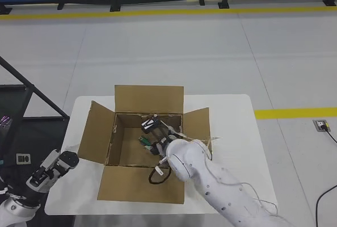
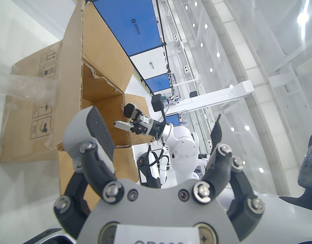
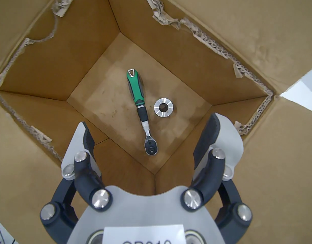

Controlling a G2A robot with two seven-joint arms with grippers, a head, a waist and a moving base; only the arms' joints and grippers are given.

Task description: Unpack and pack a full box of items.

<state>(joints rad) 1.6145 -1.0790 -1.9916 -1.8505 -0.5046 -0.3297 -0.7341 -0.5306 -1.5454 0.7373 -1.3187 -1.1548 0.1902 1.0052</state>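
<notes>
An open cardboard box (image 1: 129, 101) stands on the white table (image 1: 231, 113), its flaps spread out. On its floor lie a green-handled ratchet wrench (image 3: 139, 102) and a silver metal ring (image 3: 163, 107) side by side. My right gripper (image 3: 150, 138) hangs open above the box's inside, empty, pointing down at the wrench; it also shows as the right gripper (image 1: 152, 126) from above. My left gripper (image 2: 156, 130) is open and empty, raised beside the table's left edge, outside the box (image 2: 69, 59). The left gripper (image 1: 54, 168) points toward the box's left flap.
A crumpled clear plastic sheet (image 2: 23, 87) lies against the box's outer wall. The table's right part (image 1: 236, 153) is bare white. A black frame (image 1: 21, 96) stands left of the table, and a yellow floor line (image 1: 299, 112) runs to the right.
</notes>
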